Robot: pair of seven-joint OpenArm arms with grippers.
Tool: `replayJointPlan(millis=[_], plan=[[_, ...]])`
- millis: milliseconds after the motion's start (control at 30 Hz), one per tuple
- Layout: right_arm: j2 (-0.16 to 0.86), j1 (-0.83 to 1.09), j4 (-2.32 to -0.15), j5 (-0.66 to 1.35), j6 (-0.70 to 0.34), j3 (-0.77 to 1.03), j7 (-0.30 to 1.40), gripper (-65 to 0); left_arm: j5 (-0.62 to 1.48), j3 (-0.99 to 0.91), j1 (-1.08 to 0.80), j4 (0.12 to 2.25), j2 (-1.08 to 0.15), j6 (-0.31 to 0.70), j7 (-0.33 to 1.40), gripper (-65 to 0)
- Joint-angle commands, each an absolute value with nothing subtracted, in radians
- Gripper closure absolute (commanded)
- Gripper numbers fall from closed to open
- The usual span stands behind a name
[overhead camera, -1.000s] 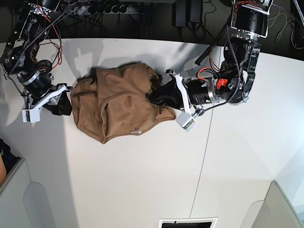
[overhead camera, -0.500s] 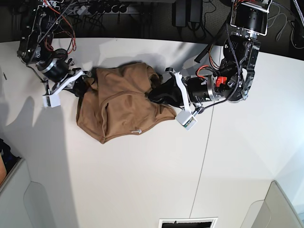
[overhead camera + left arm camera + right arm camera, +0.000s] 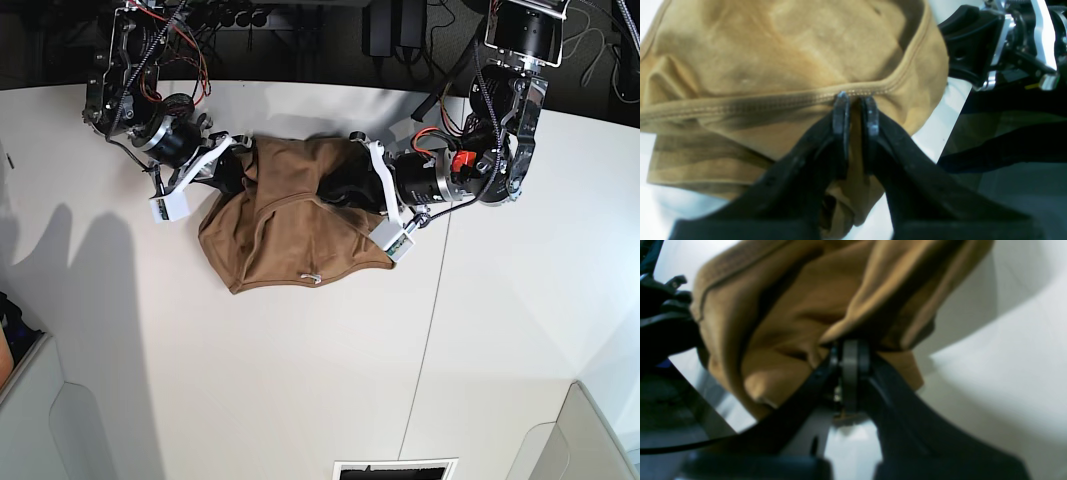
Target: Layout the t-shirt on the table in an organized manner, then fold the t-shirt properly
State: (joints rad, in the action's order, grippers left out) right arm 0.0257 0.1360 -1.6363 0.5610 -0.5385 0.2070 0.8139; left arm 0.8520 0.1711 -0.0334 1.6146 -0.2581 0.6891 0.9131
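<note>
i've just swung my right gripper (image 3: 232, 172) in from the 9 o'clock side of the table (image 3: 300, 380) to the shirt's upper-left edge, and its jaws are now pressed together on a fold of the t-shirt (image 3: 290, 225); a second ago they stood apart beside the cloth. my left gripper (image 3: 340, 190) hasn't altered: it pinches the stitched hem, a ridge of fabric caught between its pads (image 3: 841, 113). with both ends gripped, the bundle has been pushed closer together and shifted toward 3 o'clock, hanging bunched between my arms with the small white tag (image 3: 312, 277) at its 6 o'clock edge. i judge this sets me up to lift and spread it, since nothing is laid flat yet.

for room: the table's far edge lies close at 12 o'clock, just behind both wrists, so little slack there. the wide bare white surface runs toward 6 o'clock, with the dark seam (image 3: 425, 340) running down at about 5 o'clock; that is where i'd lay it out.
</note>
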Motion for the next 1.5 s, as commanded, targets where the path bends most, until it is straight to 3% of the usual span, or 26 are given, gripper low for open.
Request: replayJointPlan(millis=[0, 300, 600, 833, 1000, 1267, 1467], plan=[[0.033, 0.131, -1.658, 0.579, -0.553, 0.22, 0.813, 0.0, 0.872, 0.169, -0.017, 1.633, -0.262, 0.698, 0.895, -6.9], [0.033, 0.269, -1.858, 0.649, -0.569, 0.374, 0.828, 0.0, 0.908, 0.135, -0.034, 1.67, -0.303, 0.698, 0.896, -6.9], [0.033, 0.283, -1.879, 0.666, -0.569, 0.432, 0.822, 0.0, 0.956, 0.081, 0.019, 1.716, -0.263, 0.698, 0.849, -6.9], [0.033, 0.283, -1.879, 0.643, -0.568, 0.432, 0.82, 0.0, 0.729, 0.218, 0.052, 1.558, -0.162, 0.698, 0.743, -6.9], [0.033, 0.287, -1.879, 0.644, -0.565, 0.432, 0.828, 0.0, 0.696, 0.288, 0.036, 1.494, -0.124, 0.698, 0.73, -6.9], [0.035, 0.347, -1.882, 0.657, -0.565, 0.459, 0.835, 0.0, 0.699, 0.305, -0.07, 1.547, -0.125, 0.698, 0.741, -6.9], [0.038, 0.347, -1.884, 0.744, -0.575, 0.553, 0.865, 0.0, 0.749, 0.275, -0.097, 1.775, -0.137, 0.698, 0.83, -6.9]])
